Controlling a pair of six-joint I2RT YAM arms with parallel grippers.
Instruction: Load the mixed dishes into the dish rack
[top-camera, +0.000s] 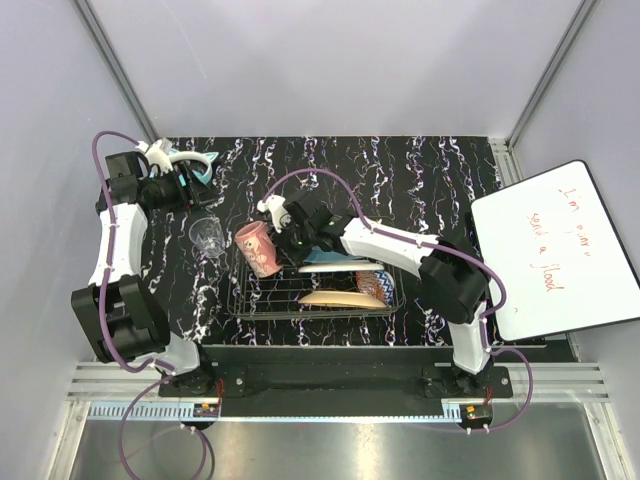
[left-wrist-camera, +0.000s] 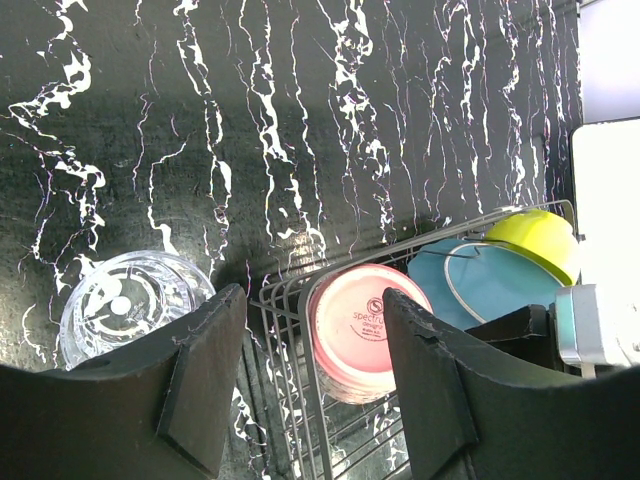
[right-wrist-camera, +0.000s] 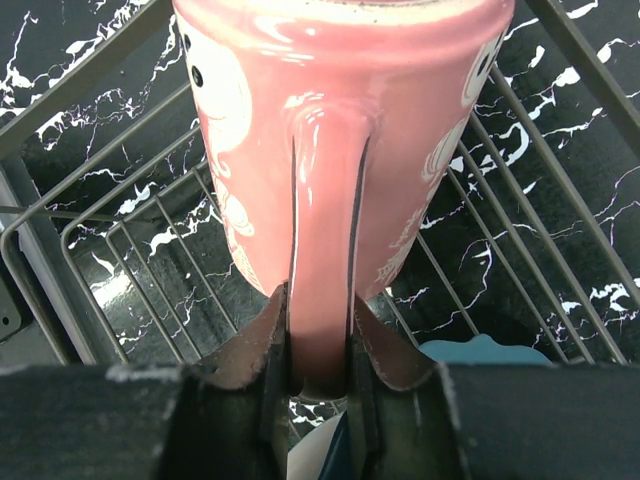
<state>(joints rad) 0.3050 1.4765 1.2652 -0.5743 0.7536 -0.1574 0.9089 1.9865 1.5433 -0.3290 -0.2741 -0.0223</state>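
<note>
The right gripper's 2 fingers pinch narrowly on the handle of the pink ceramic mug, which is tilted at the left end of the dark wire dish rack. The left gripper hangs half open and empty above the small clear glass beside the rack.

1 rack at the centre of the surface, with 1 mug at its left end, plates and bowls to the mug's right. 1 glass on the surface just left of the rack. 1 pair of headphones at the far-left corner, behind the glass.
</note>
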